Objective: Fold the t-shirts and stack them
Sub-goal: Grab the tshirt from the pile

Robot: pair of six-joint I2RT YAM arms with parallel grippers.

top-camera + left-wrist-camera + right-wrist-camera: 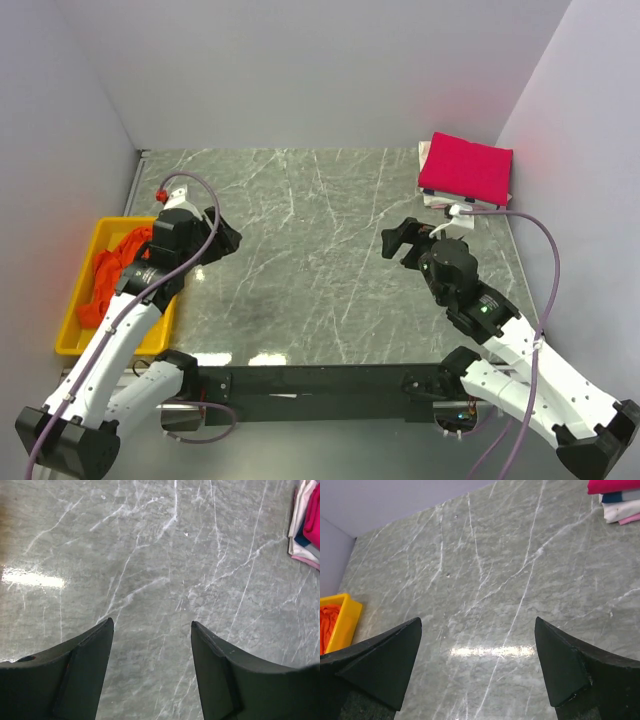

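A folded magenta-pink t-shirt (466,167) lies on top of a small stack of folded cloth at the table's far right corner. It shows at the top right edge of the left wrist view (314,515) and the right wrist view (613,485). A crumpled orange t-shirt (115,270) lies in the yellow tray (88,335) at the left; a bit of it shows in the right wrist view (327,625). My left gripper (228,240) is open and empty above bare table beside the tray. My right gripper (400,240) is open and empty, short of the stack.
The grey marble table (320,260) is walled by pale panels at back and sides. Under the pink shirt lie white, blue and light pink folded pieces (620,510). Purple cables loop over both arms. The black base bar runs along the near edge.
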